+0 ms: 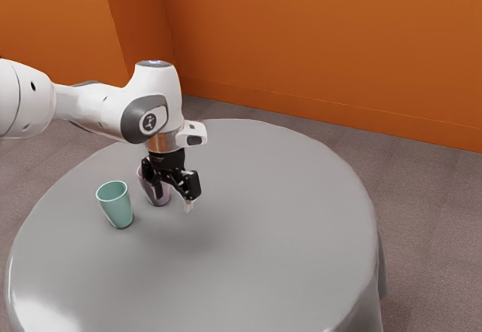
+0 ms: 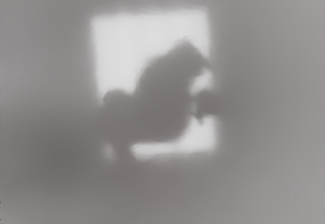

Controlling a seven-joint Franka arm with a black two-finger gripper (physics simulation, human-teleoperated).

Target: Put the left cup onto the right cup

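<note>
No readable text, label, brand, number or sign appears on anything.

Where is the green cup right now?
The green cup stands upright on the table, toward the exterior view's left, just beside the gripper and the pale pink cup at it.

A bare robot test room, this was: plain orange walls [image 1: 316, 38] met in 1 corner, grey carpet-like floor [image 1: 429, 196] ran underneath, and 1 round grey table [image 1: 294, 264] stood alone with a white robot arm [image 1: 83, 106] reaching over its edge.
</note>
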